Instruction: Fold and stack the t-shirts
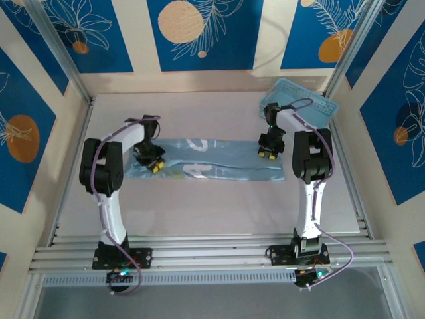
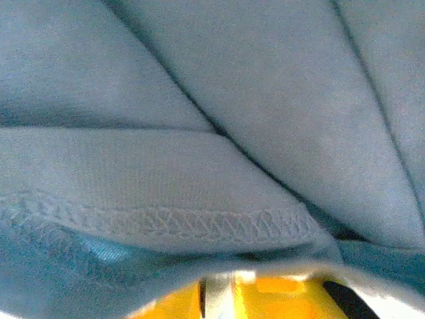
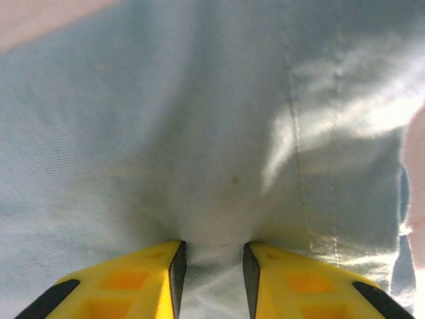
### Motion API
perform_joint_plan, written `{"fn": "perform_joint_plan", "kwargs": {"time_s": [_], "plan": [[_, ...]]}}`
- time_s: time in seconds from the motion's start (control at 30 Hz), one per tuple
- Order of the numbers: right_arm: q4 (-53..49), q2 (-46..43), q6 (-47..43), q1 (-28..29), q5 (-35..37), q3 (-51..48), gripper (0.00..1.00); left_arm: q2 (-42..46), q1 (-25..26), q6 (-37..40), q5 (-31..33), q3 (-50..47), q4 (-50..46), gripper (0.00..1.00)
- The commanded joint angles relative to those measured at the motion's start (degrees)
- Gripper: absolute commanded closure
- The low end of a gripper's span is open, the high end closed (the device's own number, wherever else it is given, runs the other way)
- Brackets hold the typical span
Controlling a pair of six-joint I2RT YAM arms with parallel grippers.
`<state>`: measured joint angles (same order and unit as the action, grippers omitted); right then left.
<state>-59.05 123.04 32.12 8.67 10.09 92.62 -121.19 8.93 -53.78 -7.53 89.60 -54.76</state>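
Soft, limp t-shirt (image 1: 212, 161) lying under part-open jaws of right gripper (image 3: 212, 266); jaws of left gripper (image 1: 155, 165) being partly hidden by cloth, part open. Hems judged best hold.

Light blue lattice basket (image 1: 320, 104) at the table's far right corner, pale tabletop (image 1: 219, 206), blue leaf-print wall panels (image 1: 199, 33)

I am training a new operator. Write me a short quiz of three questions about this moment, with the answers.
1. True or false: the basket is at the far right corner of the table.
2. What does the right gripper pinch? A) the t-shirt B) the basket C) nothing
3. Fill in: in the right wrist view, the fingers are ____ in colour.

Key: 1 true; 2 C; 3 yellow.
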Motion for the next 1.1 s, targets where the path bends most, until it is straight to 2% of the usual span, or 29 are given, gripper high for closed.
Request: {"fn": "perform_joint_plan", "kwargs": {"time_s": [0.0, 0.17, 0.23, 0.3, 0.47, 0.6, 0.67, 0.73, 0.8, 0.93, 1.07], "plan": [[-3.3, -3.4, 9.1, 5.5, -4.3, -11.3, 0.66, -11.1, -2.4, 3.8, -1.2, 13.3, 1.8, 0.81], [4.4, -10.1, 22.2, 15.5, -14.6, -24.5, 0.65, -28.8, -1.1, 3.6, -9.5, 44.4, -1.5, 0.80], [7.8, -11.0, 27.2, 19.2, -18.5, -27.0, 0.65, -35.0, 0.1, 1.9, -12.8, 54.8, -1.4, 0.79], [9.6, -10.7, 30.9, 22.8, -20.7, -26.9, 0.65, -39.1, 1.3, -0.9, -15.6, 60.6, 1.5, 0.78], [12.3, -7.0, 38.7, 28.7, -26.0, -22.7, 0.64, -42.4, 4.2, -8.1, -18.4, 61.0, 12.2, 0.77], [15.8, -4.5, 44.9, 30.5, -30.1, -20.1, 0.64, -43.8, 5.5, -10.8, -19.7, 61.1, 18.6, 0.75], [17.1, -4.3, 48.5, 30.6, -31.6, -19.7, 0.63, -43.7, 5.7, -10.8, -20.6, 62.0, 21.4, 0.70], [16.3, -6.0, 51.3, 30.1, -31.5, -19.7, 0.57, -43.1, 5.5, -8.4, -20.0, 65.4, 19.1, 0.62], [16.2, -9.1, 54.0, 29.2, -31.4, -21.0, 0.52, -40.0, 5.2, -4.5, -17.6, 66.9, 15.5, 0.55], [14.1, -20.0, 59.4, 25.9, -31.2, -25.3, 0.42, -29.1, 4.3, 3.5, -10.3, 63.7, 6.8, 0.48], [10.8, -31.3, 59.8, 21.1, -29.2, -30.0, 0.43, -14.5, 4.5, 8.3, -7.8, 47.8, 2.6, 0.47]]}}
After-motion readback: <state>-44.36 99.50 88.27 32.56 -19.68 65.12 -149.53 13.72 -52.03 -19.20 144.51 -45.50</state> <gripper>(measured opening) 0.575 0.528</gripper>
